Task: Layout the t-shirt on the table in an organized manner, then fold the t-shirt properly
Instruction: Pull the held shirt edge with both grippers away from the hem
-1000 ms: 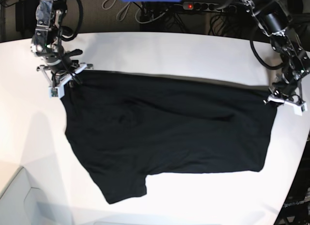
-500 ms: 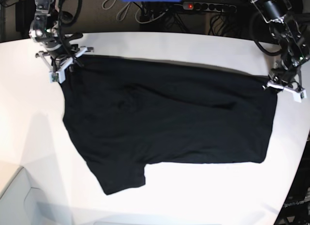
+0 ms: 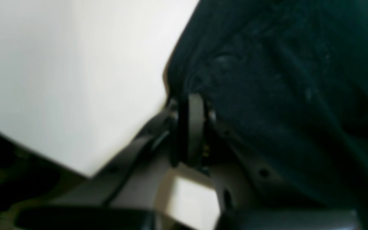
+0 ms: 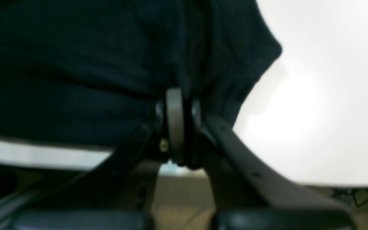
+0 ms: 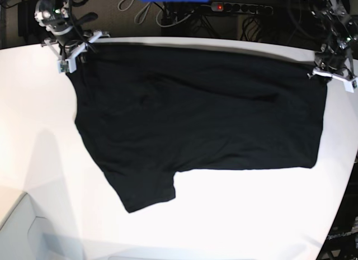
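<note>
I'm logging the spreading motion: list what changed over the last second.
Both grippers, right gripper and left gripper, moved toward the table's far edge, dragging the plain black cloth t-shirt with them across the smooth white table. Unchanged: both stay clamped on the shirt's far corners, the cloth spread flat.

The black t-shirt (image 5: 196, 114) covers most of the far half of the table (image 5: 251, 215), reaching almost from the left edge to the right edge. Its top edge lies close to the far edge, so there is little bare room behind it.

The left end effector (image 5: 331, 74) sits at the far right corner, pinching the cloth. The right end effector (image 5: 72, 47) sits at the far left corner, pinching the cloth too.

The whole near part of the table is bare, and widest by the near right corner. One sleeve (image 5: 148, 193) pokes toward the near edge on the left. A strip along the left edge is bare too.

Cables (image 5: 184, 17) lie just past the far edge.
</note>
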### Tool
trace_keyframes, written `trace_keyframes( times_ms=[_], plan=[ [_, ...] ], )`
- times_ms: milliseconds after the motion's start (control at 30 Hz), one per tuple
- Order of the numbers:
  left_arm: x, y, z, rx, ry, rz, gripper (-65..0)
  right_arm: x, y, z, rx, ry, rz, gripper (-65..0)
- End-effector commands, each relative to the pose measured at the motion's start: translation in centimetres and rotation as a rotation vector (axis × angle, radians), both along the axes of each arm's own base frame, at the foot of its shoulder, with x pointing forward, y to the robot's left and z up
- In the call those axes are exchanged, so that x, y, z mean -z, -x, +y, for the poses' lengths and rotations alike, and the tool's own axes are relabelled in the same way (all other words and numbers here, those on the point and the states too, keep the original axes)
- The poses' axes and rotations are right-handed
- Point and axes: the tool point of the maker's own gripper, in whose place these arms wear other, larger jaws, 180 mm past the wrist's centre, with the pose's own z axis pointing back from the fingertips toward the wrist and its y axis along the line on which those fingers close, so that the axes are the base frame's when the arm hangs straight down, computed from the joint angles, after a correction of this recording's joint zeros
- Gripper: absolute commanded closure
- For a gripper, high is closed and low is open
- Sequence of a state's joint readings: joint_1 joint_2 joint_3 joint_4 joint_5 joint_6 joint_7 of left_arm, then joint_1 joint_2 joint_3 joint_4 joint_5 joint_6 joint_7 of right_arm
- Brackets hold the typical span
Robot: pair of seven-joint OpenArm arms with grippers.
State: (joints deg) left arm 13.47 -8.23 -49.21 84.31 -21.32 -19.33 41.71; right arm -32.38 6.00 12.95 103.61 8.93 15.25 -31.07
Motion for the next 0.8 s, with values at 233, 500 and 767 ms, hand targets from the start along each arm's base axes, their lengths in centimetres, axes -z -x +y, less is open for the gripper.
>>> trace_keyframes(
  times_ms=[233, 500, 767],
  plan=[
    [-1.5, 1.3, 1.4, 0.003, -0.069, -0.010, 0.0, 0.6, 1.3, 0.4, 0.019, -0.015, 0.018, 0.0],
    [-0.9, 2.1, 1.2, 0.020, -0.053, 0.051, -1.4, 1.8, 2.3, 0.4, 0.026, -0.022, 0.053, -10.9],
    [-1.4, 2.0, 0.7, 0.038, -0.040, 0.090, -20.9, 1.7, 2.3, 0.1, 0.030, -0.017, 0.048, -17.4]
  ],
)
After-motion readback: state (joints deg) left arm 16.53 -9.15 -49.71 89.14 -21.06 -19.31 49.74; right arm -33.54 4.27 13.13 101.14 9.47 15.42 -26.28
